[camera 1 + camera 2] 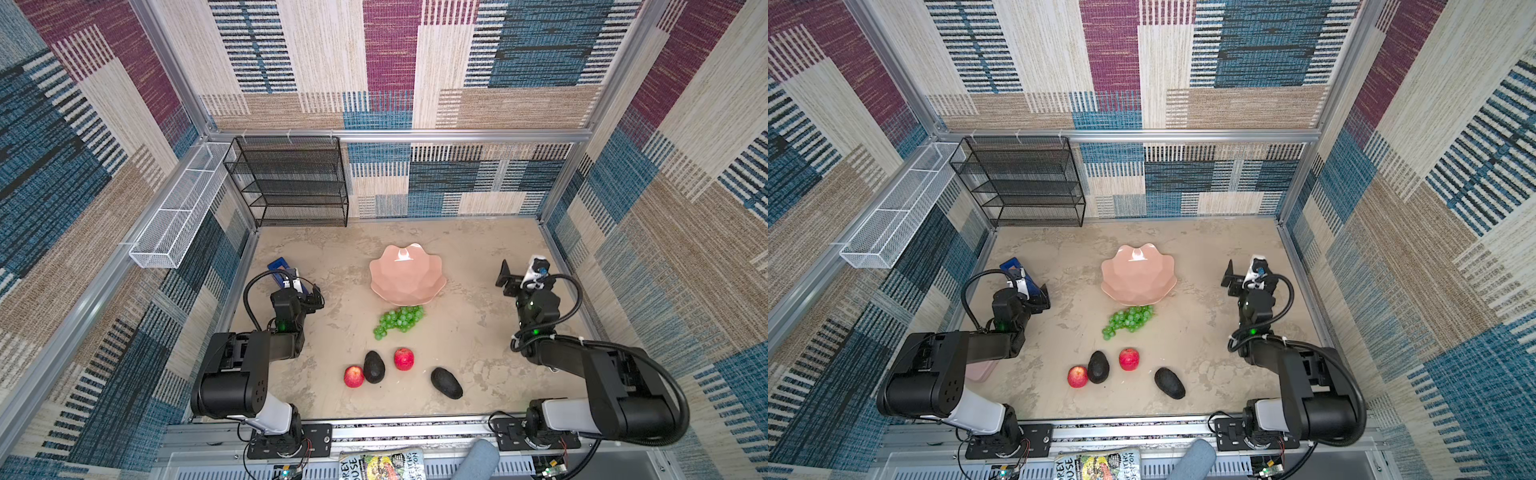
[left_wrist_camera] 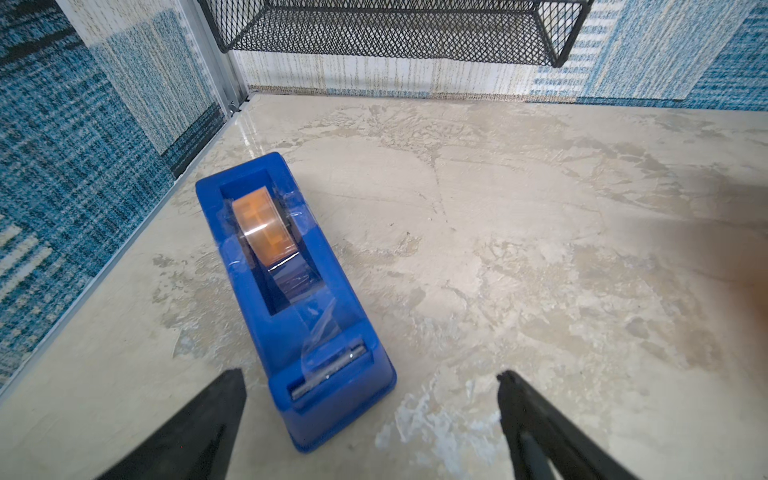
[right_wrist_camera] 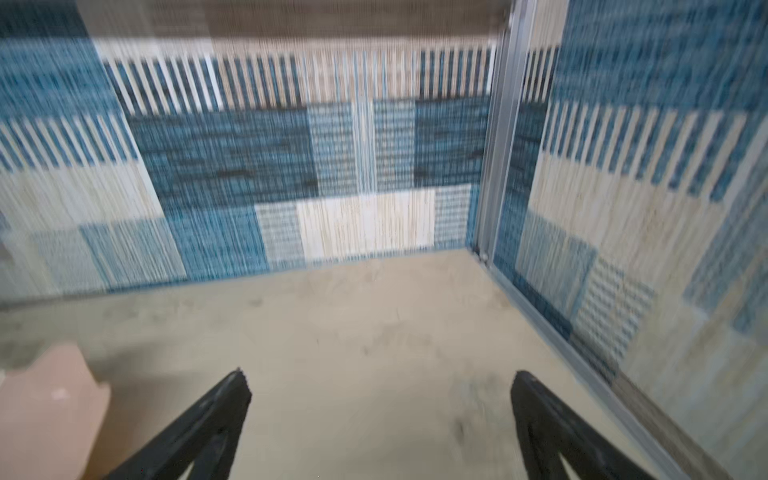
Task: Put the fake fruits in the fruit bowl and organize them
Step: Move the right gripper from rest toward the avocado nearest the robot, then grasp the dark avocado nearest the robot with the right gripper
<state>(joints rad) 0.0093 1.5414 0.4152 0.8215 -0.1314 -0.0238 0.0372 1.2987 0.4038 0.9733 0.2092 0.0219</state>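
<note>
One fruit bowl (image 1: 407, 276) stands mid-bench (image 1: 478, 332). One bunch of grapes (image 1: 400, 320) lies just near of its rim. Nearer still lie two apples and two avocados: left apple (image 1: 353, 376) just beside left avocado (image 1: 374, 366), then right apple (image 1: 404, 359), with right avocado (image 1: 446, 382) apart. There are two hands, both released and holding nothing: left hand (image 2: 370, 374) by one blue tape dispenser (image 2: 291, 291) at left, right hand (image 3: 380, 374) at far right.

Both top views are bright, evenly lit from above, and shadows on the table (image 1: 473, 332) fall short and soft, while the walls (image 1: 83, 166) bow toward the frame edges. A white glare spot sits on the fruit bowl (image 1: 404, 257). The left wrist view is sharp; the right wrist view is motion-smeared throughout.
</note>
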